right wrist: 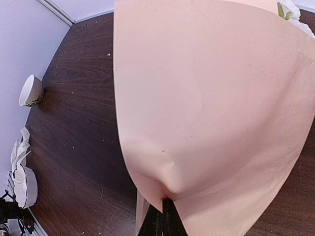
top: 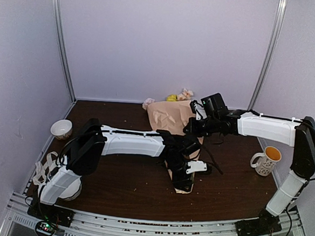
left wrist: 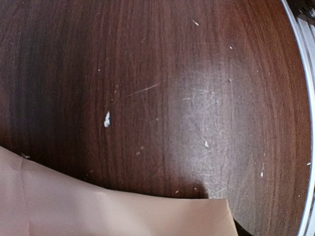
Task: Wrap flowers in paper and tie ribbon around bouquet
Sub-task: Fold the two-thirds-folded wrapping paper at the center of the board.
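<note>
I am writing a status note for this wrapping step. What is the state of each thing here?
Paper: wrapped as a cone, lying down.
Flowers: inside the cone, blossoms out at the far end.
Ribbon: loose in a heap, not tied.
Mug: upright.
Small bowl: upright.
Right gripper: shut on the paper.
Left gripper: over the cone's tail, opening unclear.

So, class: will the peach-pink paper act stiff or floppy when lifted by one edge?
Probably floppy: the peach-pink paper bulges and dimples where the right gripper pinches it. Likely light: that one pinch seems to hold the sheet up. Possibly crease-prone; wrinkles show from above.
</note>
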Tool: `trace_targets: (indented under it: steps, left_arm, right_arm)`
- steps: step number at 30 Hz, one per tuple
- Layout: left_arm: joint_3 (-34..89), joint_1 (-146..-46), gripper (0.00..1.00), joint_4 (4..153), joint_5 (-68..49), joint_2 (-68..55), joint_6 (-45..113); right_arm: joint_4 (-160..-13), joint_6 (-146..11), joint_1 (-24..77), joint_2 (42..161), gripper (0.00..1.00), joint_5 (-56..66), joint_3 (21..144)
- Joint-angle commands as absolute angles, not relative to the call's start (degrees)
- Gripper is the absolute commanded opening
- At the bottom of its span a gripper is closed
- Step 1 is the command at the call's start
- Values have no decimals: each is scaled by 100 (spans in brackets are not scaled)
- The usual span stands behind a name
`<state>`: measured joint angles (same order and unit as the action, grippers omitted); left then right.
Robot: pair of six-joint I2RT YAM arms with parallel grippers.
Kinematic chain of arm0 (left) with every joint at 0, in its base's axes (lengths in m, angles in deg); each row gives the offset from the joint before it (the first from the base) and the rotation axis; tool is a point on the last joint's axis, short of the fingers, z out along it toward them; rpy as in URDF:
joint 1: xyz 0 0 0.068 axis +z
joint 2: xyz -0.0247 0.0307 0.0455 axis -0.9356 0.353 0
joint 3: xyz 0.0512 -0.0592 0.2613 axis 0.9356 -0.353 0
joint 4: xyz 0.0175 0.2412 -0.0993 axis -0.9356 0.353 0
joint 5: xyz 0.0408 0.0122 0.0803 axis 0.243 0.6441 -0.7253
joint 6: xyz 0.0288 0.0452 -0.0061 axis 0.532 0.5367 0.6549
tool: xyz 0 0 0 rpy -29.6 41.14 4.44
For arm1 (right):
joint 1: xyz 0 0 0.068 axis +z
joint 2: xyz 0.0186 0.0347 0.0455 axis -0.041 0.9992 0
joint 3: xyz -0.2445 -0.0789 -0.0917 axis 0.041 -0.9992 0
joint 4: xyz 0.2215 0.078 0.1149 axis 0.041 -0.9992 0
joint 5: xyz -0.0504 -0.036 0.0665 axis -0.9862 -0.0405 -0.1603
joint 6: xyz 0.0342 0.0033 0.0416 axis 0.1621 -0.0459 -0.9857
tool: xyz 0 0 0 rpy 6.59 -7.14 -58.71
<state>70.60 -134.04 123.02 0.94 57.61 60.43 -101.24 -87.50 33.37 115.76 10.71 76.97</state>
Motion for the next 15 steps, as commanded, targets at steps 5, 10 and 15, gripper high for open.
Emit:
trace_targets:
  steps: [5,10,15]
  left_arm:
    - [6679,-13322,62,12159,172,5586,6056]
    - [6459,-13296,66,11979,405,5403,6047]
    - [6443,-13296,71,11913,710,5026,5981]
  right_arm:
    - [-10516,-8377,3387,12640,0,1614,8408]
    - [-11253,-8519,3386,13523,0,1609,9014]
    - [-11439,-8818,3332,13880,0,1460,9050]
